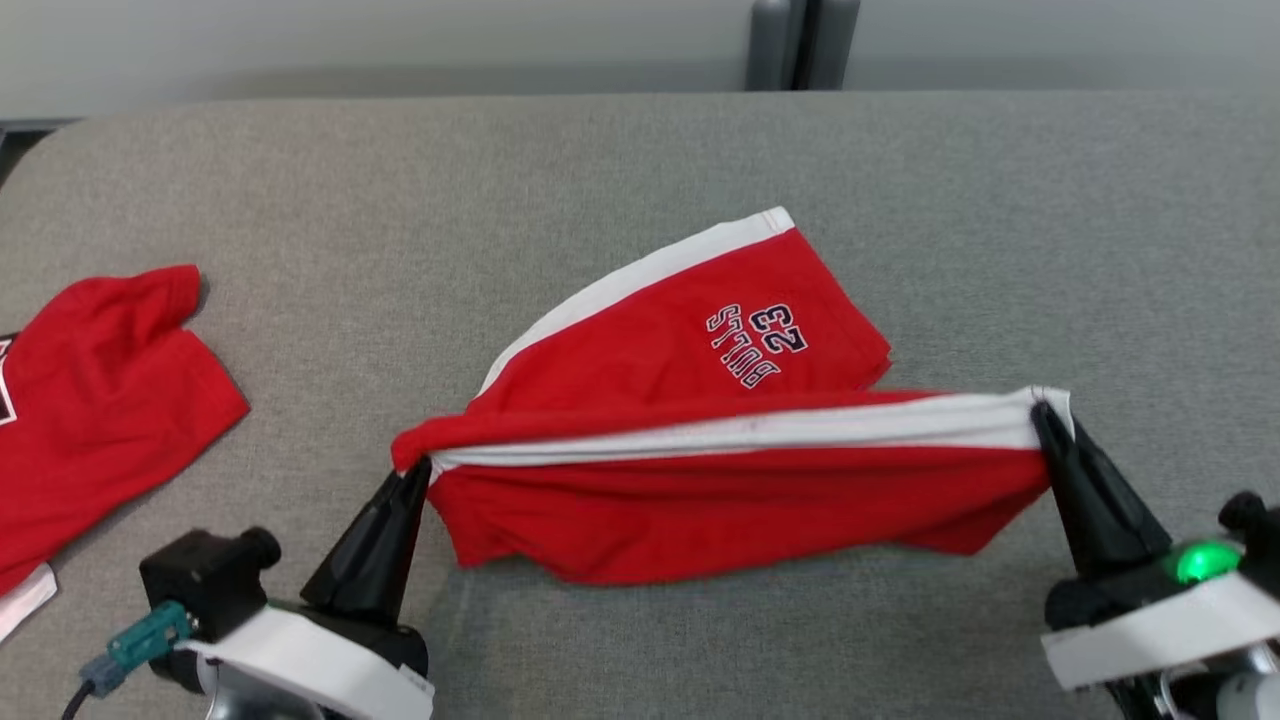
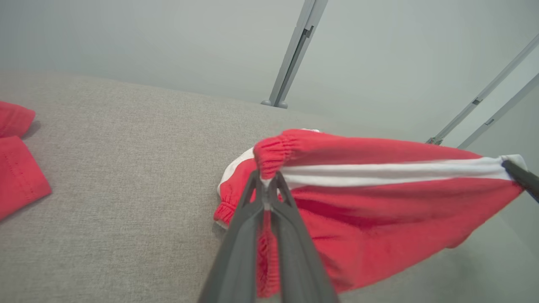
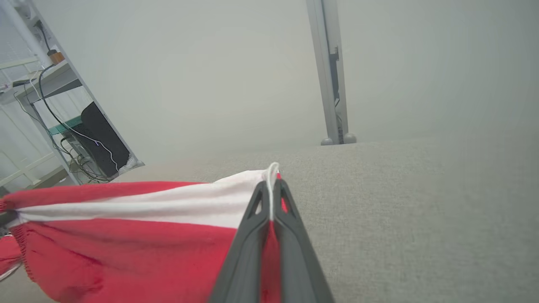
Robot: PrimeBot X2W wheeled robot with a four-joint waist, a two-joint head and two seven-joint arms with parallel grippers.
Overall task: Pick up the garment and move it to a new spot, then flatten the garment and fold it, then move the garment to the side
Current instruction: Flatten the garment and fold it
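While it hangs taut, the garment (image 1: 700,500) reads "BULLS 23".

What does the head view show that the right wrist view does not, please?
Head view alone of the two: the navy BULLS 23 print on the red shorts, and a green light by the right wrist. Right wrist view alone: a shelf rack with cables and a dark box. Both: the shorts stretched taut, the right gripper shut on their white-striped end, the grey table, a metal post.
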